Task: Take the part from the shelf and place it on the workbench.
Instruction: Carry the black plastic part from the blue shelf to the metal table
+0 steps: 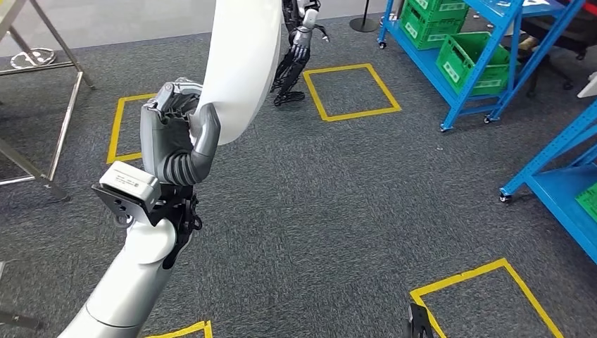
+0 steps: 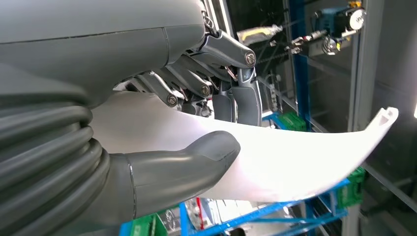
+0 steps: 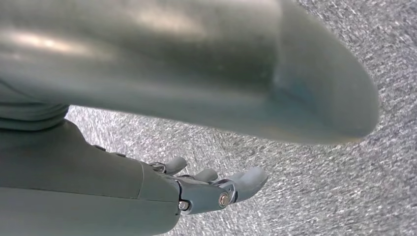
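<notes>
The left hand (image 1: 176, 137) is clamping a curved white part (image 1: 239, 63), thumb on one face and fingers on the other, and carrying it above grey carpet (image 1: 331, 204). The right hand (image 3: 206, 189) is hanging over the carpet, fingers apart and holding nothing. So the pickup looks done, with blue shelves (image 1: 486, 70) standing well apart; placing it on the workbench is what's remaining

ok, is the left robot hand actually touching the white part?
Touching. The left wrist view shows the left robot hand with its thumb pressed on one face of the white part and its fingers on the other. The head view shows the same grip.
</notes>
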